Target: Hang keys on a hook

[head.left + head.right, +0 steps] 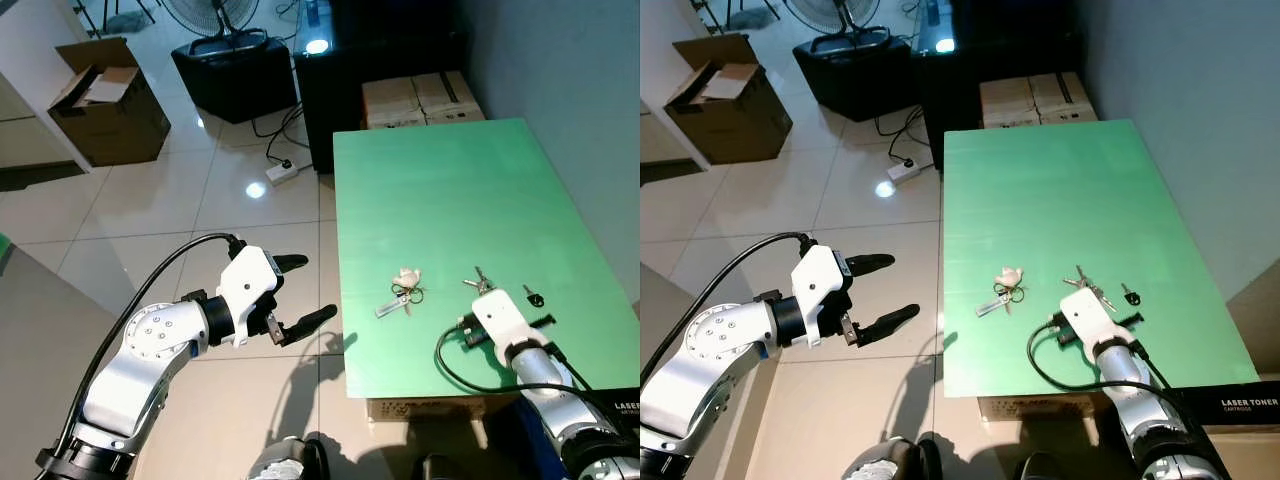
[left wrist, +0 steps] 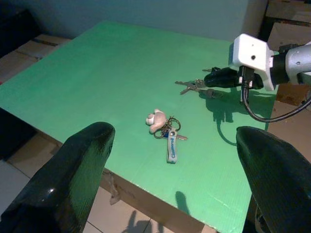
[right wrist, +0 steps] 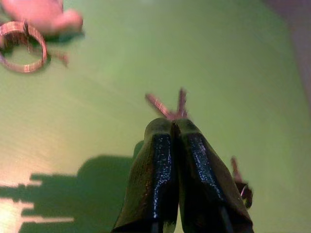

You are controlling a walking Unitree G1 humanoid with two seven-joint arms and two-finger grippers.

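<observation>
Counter: we stand at a green counter (image 1: 450, 190) with keys lying on it.
Keys: a small bunch of silver keys (image 1: 479, 283) lies near the front edge, right at the tip of our right pincer.
Other keys: a ring with a little pale toy and a tag (image 1: 403, 291) lies near, toward our left. One black-headed key (image 1: 533, 296) lies just to the right.
Right pincer: our right pincer (image 3: 176, 127) is low over the counter, its two fingers pressed together. Whether they pinch the bunch we are not sure, for the grip itself is hidden.
Left pincer: our left pincer (image 1: 297, 292) waits out over the floor, fingers wide apart, holding nothing.
Hook: we see none here.
Step in hand: picking up the silver bunch.
How to do it well: if the keys are not yet gripped, we should open, go lower, and squeeze at the ring; then lift slowly and straight up, and watch that the keys come along. If they stay on the counter, we do it again.
</observation>
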